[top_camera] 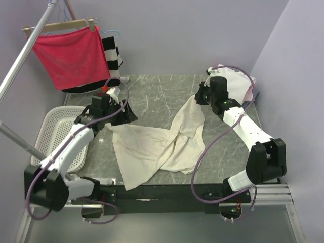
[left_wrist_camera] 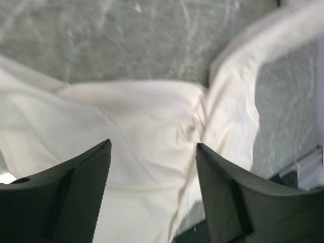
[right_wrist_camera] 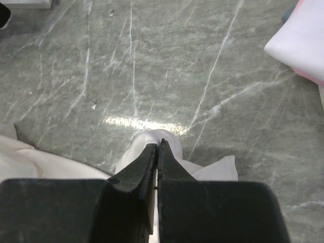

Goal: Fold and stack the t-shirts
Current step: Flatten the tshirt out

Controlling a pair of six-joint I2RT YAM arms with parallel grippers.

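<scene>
A cream t-shirt (top_camera: 157, 147) lies crumpled across the middle of the grey marble table (top_camera: 152, 93). My right gripper (top_camera: 201, 96) is shut on its far right end and holds that end lifted; in the right wrist view the shut gripper (right_wrist_camera: 158, 145) pinches a fold of the cream t-shirt (right_wrist_camera: 172, 144). My left gripper (top_camera: 123, 114) hovers open and empty over the shirt's left corner; in the left wrist view the gripper (left_wrist_camera: 153, 144) stands wide apart above the cream t-shirt (left_wrist_camera: 152, 116). A pile of folded t-shirts (top_camera: 235, 78), white and pale pink with a blue edge, sits at the back right.
A white plastic basket (top_camera: 58, 131) stands at the table's left edge. A red cloth (top_camera: 71, 55) and a striped garment (top_camera: 112, 53) hang on a rack at the back left, with its metal pole (top_camera: 20, 58) slanting down. The folded pile's corner (right_wrist_camera: 304, 45) shows in the right wrist view.
</scene>
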